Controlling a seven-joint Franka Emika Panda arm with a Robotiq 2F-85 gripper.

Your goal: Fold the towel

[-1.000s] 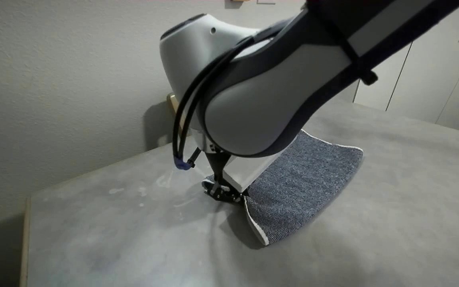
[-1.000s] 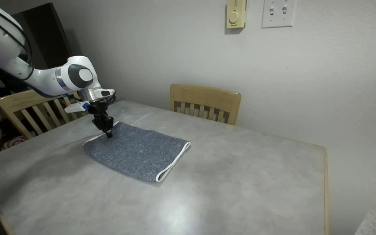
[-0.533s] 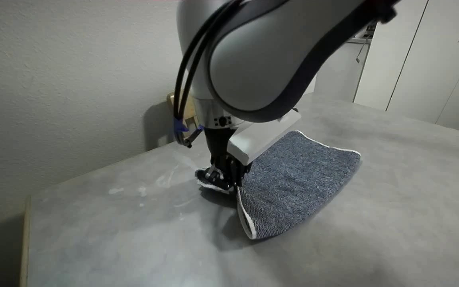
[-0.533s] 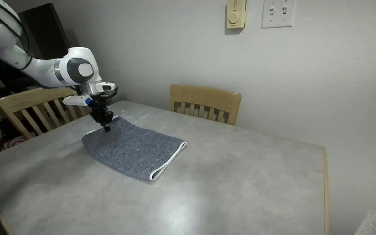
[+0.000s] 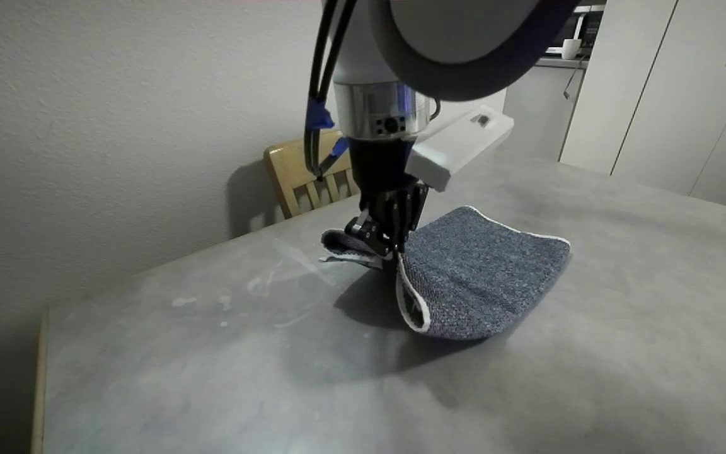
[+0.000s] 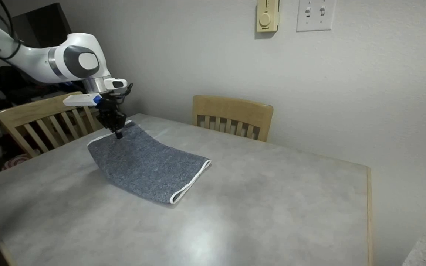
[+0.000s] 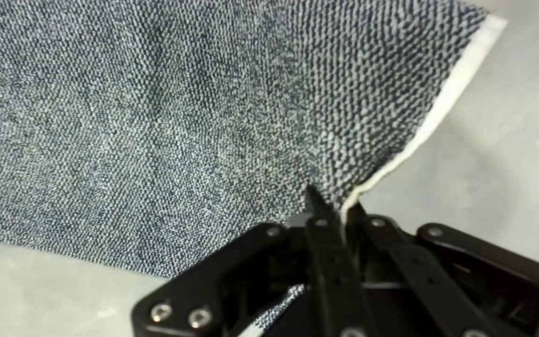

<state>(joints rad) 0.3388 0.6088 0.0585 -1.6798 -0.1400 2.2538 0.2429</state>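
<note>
A: And here's the gripper point(image 7: 335, 201), its fingers point(image 7: 335, 267) pressed tight together on the towel point(image 7: 157, 140)!

B: Which part of it?

A: An edge! In the wrist view the white edging point(image 7: 449, 93) sweeps down from the upper right and dives straight between the fingers.

B: And where's the rest of the towel?

A: On the table point(image 6: 272, 207), blue-grey and doubled over. In an exterior view the end away from the gripper lies down on the surface, and at the near corner there the white edging bends back in a narrow loop.

B: So the gripped end is up in the air?

A: Up it is! There's a shadow point(image 5: 366, 302) on the table beneath it. On one side of the fingers the doubled edge hangs in a rounded loop; on the other, a curled bit of the towel pokes out past the gripper.

B: And the arm point(image 6: 37, 62)?

A: Over that raised end in both exterior views. Around it, a wooden chair point(image 6: 233, 107) stands at the table by the wall point(image 6: 383, 92), and another chair point(image 6: 43, 111) shows at the left of an exterior view.
</note>
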